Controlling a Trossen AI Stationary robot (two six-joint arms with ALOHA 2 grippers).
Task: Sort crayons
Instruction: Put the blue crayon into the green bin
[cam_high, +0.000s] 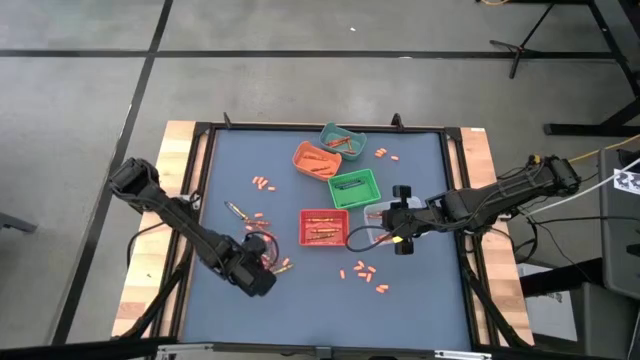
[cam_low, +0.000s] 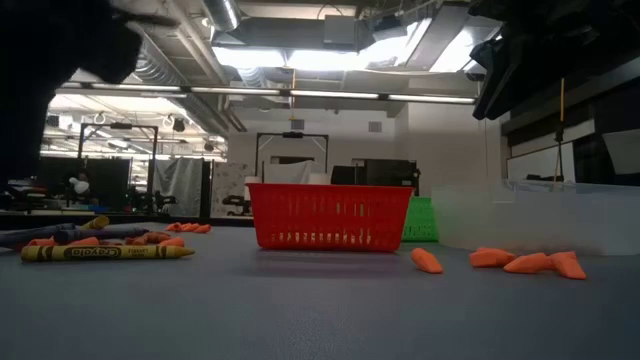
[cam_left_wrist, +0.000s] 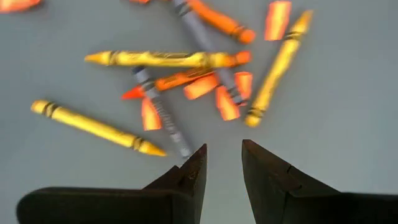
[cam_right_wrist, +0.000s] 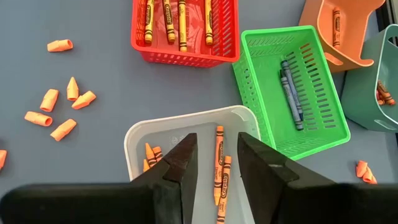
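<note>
Plenty could go sideways here — left gripper (cam_left_wrist: 222, 165) hovers with empty, parted fingers over tangled crayons (cam_left_wrist: 186, 78) on the counter (cam_left_wrist: 348, 112), so it might snag two, while right gripper (cam_right_wrist: 216, 163), also released, hangs over the white bin (cam_right_wrist: 140, 134).

Beyond my end effector the room opens out past the tabletop (cam_low: 320, 310), a dull blue-grey sheet framed by dark rails and pale wooden boards (cam_high: 176, 170). The floor (cam_high: 300, 90) around it is grey concrete crossed by dark lines. Far ahead, long ceiling lights (cam_low: 330, 58) glare among exposed ducts and pipes. A dark frame on stands (cam_low: 292, 170) sits against the back wall, and black stand legs (cam_high: 530, 45) rest on the floor.
</note>
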